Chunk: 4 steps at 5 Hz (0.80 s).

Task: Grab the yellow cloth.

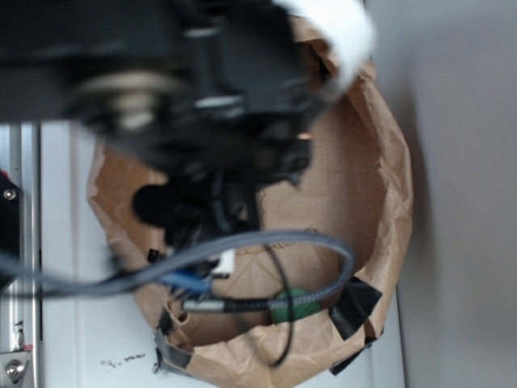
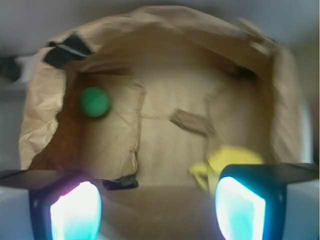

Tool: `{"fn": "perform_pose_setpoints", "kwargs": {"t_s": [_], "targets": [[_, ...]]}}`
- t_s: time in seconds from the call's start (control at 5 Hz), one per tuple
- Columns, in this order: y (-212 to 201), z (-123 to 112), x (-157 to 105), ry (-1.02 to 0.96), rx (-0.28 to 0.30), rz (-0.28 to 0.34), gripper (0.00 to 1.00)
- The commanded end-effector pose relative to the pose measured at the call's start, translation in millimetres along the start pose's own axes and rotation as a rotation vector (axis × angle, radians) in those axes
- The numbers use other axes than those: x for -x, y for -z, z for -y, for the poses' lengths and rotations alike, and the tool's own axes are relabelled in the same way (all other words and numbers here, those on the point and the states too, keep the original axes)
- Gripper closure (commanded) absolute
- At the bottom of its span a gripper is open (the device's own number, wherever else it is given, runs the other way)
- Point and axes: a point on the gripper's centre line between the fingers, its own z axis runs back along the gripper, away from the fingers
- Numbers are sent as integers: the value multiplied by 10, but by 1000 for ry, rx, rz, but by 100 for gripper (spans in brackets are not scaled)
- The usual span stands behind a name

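Gripper gapes; yellow cloth apparently just beyond one blurred fingertip.

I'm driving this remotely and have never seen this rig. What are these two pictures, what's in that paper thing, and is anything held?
The exterior picture looks down on the black robot arm, which hides much of a brown paper bag nest. The wrist picture is taken from the arm itself, looking past its gripper; the two glowing pads at the bottom are its jaws, open and holding nothing. Inside the nest lie a green ball, a brown chip and the yellow cloth, just beyond one of the pads.
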Motion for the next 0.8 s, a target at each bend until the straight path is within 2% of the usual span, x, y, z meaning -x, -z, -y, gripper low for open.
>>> {"fn": "perform_pose_setpoints", "kwargs": {"t_s": [0.0,0.2,0.6], "targets": [[-154,-27,-57,-8,-10,57,0],[-154,-27,-57,-8,-10,57,0],[554,-356,173,4,-76,-10,0]]}}
